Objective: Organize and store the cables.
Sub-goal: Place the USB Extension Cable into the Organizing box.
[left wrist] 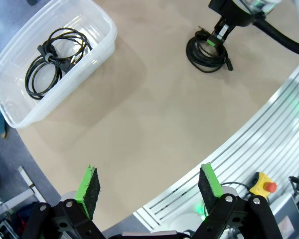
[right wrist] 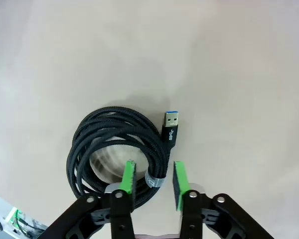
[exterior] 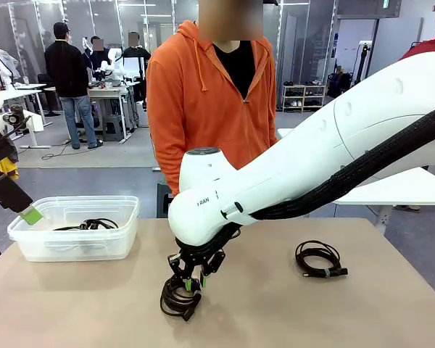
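A black braided cable coil (right wrist: 114, 144) with a USB plug lies on the tan table near the front edge (exterior: 180, 299). My right gripper (right wrist: 152, 181) stands down over it, jaws open, straddling the tied side of the coil with a small gap at each pad. The left wrist view shows that coil (left wrist: 207, 52) and the right gripper (left wrist: 214, 41) from afar. A second cable coil (exterior: 319, 259) lies on the table to the right. A third coil (exterior: 90, 224) rests inside the clear bin (left wrist: 52, 59). My left gripper (exterior: 25, 210) hovers open, holding nothing, high above the table (left wrist: 149, 186).
The clear plastic bin (exterior: 72, 245) sits at the table's left. A person in an orange hoodie (exterior: 203, 101) stands at the far side, hands out of sight. A yellow box with a red button (left wrist: 263, 185) lies off the table's near edge.
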You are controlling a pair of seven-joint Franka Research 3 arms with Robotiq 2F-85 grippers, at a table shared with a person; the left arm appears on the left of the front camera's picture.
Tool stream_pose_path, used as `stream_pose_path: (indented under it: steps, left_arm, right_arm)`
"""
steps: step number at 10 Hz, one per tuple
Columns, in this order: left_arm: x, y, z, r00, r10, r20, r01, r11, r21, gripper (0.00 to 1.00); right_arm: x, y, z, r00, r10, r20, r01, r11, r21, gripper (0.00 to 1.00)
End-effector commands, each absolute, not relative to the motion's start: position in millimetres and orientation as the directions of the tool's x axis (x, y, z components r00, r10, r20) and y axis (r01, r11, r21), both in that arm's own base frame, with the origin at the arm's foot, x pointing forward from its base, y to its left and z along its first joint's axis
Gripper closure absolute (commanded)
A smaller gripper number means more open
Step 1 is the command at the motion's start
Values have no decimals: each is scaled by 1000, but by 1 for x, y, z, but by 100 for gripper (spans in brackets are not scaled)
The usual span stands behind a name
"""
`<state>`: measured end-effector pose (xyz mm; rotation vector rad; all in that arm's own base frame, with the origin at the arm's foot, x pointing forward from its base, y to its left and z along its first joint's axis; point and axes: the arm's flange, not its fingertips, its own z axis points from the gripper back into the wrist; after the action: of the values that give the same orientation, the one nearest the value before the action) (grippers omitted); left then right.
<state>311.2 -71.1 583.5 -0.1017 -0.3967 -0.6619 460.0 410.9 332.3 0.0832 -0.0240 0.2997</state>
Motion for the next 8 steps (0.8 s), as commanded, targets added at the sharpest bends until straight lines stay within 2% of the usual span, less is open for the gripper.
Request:
stream_pose_path:
  steps: [1,3,8]
  left_arm:
    - [311,-72,585,720,-577,385,610,791,45,0]
    - [311,-72,585,720,-577,385,610,791,45,0]
    - [311,-72,585,720,-577,385,610,791,45,0]
  right_arm:
    - [454,403,338,966,250,65,-253,967,34,30]
    - [444,385,354,964,256,74,-259,965,41,0]
    - [427,277,419,931,352,95,-356,934,32,0]
